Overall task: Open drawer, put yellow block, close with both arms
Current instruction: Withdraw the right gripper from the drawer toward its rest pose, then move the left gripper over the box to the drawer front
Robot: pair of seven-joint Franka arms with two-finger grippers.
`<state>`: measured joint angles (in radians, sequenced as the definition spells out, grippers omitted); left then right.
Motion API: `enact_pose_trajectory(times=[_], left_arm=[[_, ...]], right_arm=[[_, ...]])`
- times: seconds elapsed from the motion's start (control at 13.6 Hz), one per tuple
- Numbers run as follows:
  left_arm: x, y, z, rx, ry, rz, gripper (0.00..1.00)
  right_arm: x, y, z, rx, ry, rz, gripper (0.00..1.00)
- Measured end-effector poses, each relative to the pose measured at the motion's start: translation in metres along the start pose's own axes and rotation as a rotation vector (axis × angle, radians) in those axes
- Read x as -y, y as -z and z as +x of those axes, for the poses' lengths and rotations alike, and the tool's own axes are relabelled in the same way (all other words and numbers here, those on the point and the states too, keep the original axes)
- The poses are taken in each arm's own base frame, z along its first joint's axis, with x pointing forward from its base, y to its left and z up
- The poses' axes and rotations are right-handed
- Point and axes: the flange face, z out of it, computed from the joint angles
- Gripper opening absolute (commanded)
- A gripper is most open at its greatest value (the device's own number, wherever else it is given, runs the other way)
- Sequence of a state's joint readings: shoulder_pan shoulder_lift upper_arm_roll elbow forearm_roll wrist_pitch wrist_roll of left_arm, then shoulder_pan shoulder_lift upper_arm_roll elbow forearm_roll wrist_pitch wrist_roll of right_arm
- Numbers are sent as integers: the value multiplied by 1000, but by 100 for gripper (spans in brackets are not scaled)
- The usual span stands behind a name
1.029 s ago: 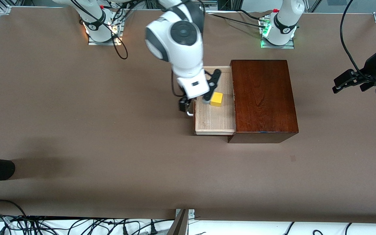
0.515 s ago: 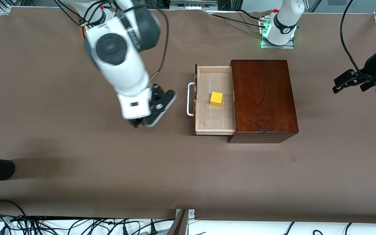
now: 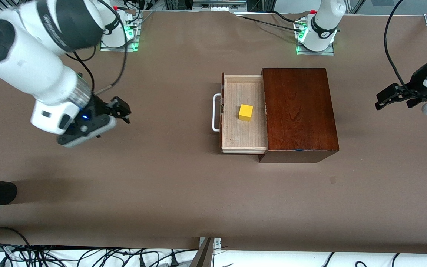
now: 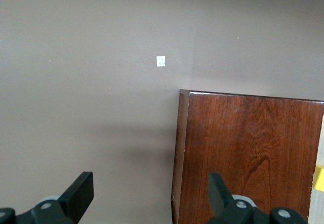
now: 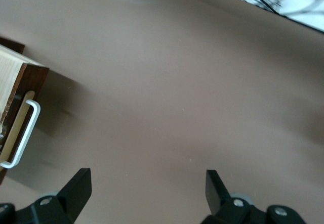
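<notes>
Drawer (image 3: pixel 244 141) stood open, block (image 3: pixel 245 112) in it; left gripper (image 3: pixel 384 99) and right gripper (image 3: pixel 121 111) hung over table (image 3: pixel 184 185), spread wide, empty.

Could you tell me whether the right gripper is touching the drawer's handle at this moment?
Apart. The front view shows the right gripper, open, over bare table toward the right arm's end, with a wide stretch of table between it and the drawer's handle.

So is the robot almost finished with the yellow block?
Nearly. The drawer is open and the yellow block sits inside. Both end effectors are open and empty: right end effector and left end effector over bare table. Closing the drawer remains.
</notes>
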<state>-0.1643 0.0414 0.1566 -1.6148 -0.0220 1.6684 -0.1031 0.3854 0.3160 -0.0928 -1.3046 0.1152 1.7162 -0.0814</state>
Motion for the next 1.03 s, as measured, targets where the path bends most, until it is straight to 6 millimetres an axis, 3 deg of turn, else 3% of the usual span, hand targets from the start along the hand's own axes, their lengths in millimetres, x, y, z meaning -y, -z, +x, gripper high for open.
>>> enact_pose_trajectory(times=[0.22, 0.37, 0.66, 1.03], left_arm=[[-13, -5, -2, 23, -26, 3, 100], [-37, -5, -5, 26, -57, 1, 100], [-121, -10, -14, 31, -55, -5, 100], [-230, -50, -30, 89, 13, 10, 100]], right_arm=[[-42, 14, -27, 2, -102, -2, 100], [-77, 21, -49, -3, -177, -3, 100], [-122, 32, -87, -1, -352, -10, 100], [-161, 49, -129, 4, -450, -13, 100]])
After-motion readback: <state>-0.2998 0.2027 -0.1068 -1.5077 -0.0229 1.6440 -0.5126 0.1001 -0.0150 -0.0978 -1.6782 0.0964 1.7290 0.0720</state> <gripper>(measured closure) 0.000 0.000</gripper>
